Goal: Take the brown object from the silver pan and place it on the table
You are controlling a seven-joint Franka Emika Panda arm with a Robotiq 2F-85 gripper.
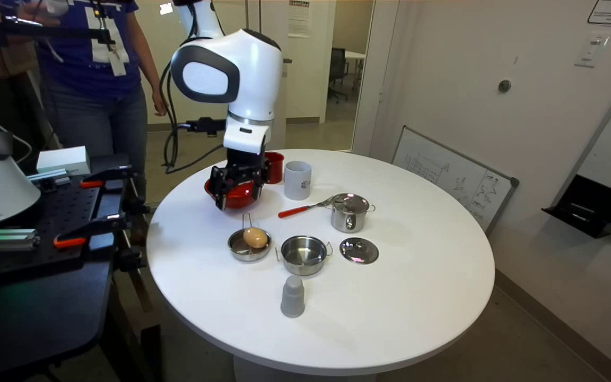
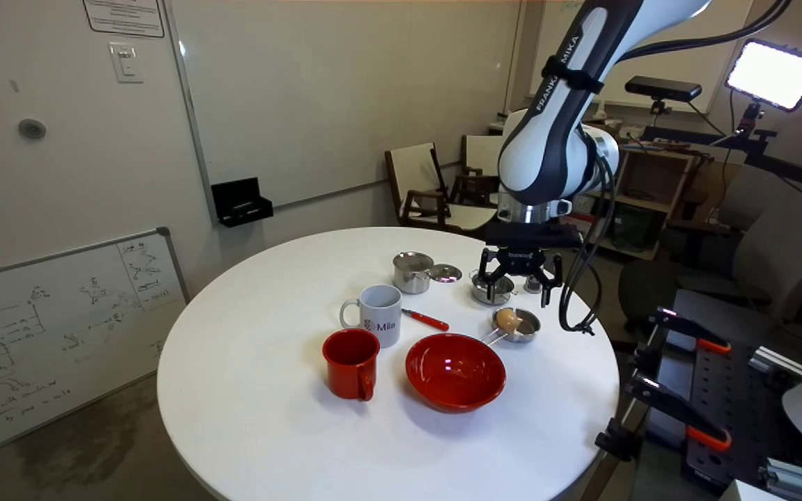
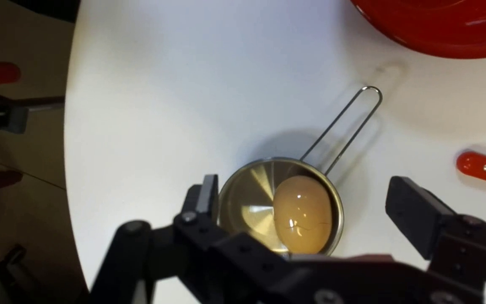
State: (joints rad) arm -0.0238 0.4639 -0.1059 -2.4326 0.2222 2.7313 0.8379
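The gripper hangs above the white table, released, its fingers parted wide and pointing down. Below it, the brown object sits in the silver pan — off to one side of the dish and near the wall, though I cannot tell whether it touches there. A thin dark line crosses the brown object in the wrist view. In that view the pan shows between the two fingers, just beside the one at left and well apart from the one at right, and the gripper hides part of its rim. The pan's wire handle runs away from the gripper on the side of the red bowl, which the gripper partly covers in an exterior view. In an exterior view the white mug and the red-handled utensil are to the right of the gripper; farther that way come the wider silver pot, the narrower silver pot and the silver disc.
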